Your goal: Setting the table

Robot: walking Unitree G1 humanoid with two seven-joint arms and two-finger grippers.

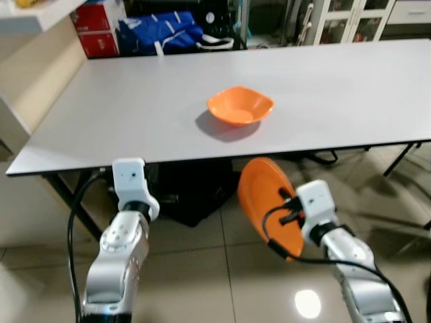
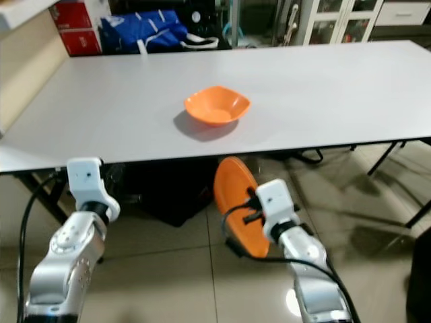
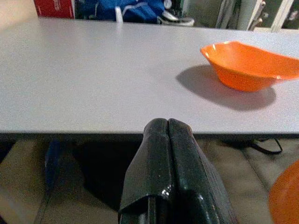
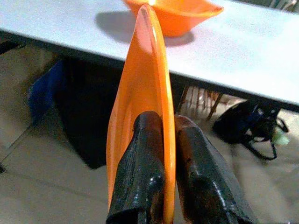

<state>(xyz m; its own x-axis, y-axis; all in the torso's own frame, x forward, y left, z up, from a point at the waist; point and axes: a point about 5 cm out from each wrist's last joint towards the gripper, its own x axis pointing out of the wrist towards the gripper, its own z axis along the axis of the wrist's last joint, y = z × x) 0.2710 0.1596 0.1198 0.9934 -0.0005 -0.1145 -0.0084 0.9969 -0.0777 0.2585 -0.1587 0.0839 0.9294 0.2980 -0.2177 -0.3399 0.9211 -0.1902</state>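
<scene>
- Bowl (image 1: pixel 240 106) already set mid-table (image 1: pixel 135 108).
- Right gripper (image 4: pixel 163 140), below the table edge, clamps an orange plate (image 1: pixel 266 202) held on edge; placing it apparently remains.
- Left gripper (image 3: pixel 167 140) idle, fingers together.

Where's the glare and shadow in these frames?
Left eye view: lamp glare on the floor by the right arm; bowl casts a soft shadow to its left on the table. Right wrist view: highlights on the fingers gripping the plate.
</scene>
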